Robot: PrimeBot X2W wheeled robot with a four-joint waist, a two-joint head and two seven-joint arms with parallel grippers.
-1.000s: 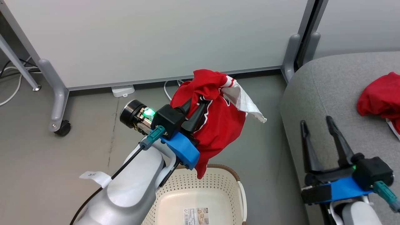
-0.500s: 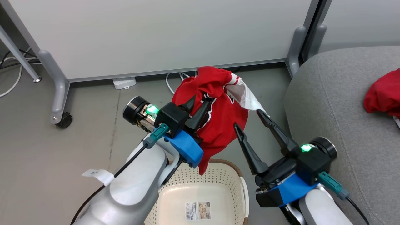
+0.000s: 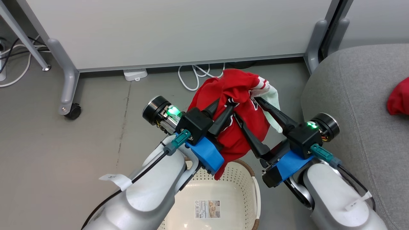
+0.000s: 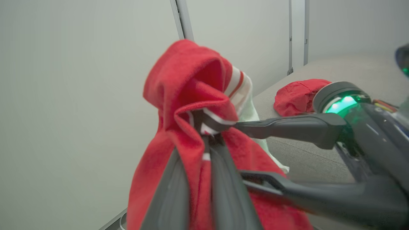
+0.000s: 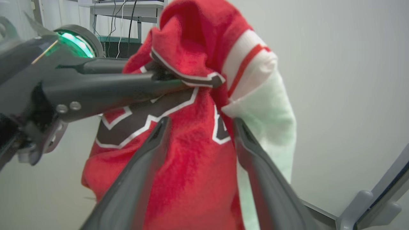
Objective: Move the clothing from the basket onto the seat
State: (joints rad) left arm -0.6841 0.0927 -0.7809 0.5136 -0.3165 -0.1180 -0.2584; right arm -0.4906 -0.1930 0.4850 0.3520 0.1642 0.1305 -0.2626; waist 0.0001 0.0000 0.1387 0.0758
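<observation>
While the left gripper (image 3: 224, 104), arm raised forward, pinches the striped red garment (image 3: 239, 88) above the basket (image 3: 252, 174), the right gripper (image 3: 245, 107) slants in from the seat (image 3: 351, 95) side, jaws spread astride it.

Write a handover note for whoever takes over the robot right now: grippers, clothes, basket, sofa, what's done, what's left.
Left gripper: shut on the red-and-white shirt, held up above the basket.
Right gripper: open, straddling that shirt, not gripping.
Done: one red garment lies on the sofa cushion; the basket's base in view is bare.
Left: carry the held shirt to the cushion and release.
</observation>
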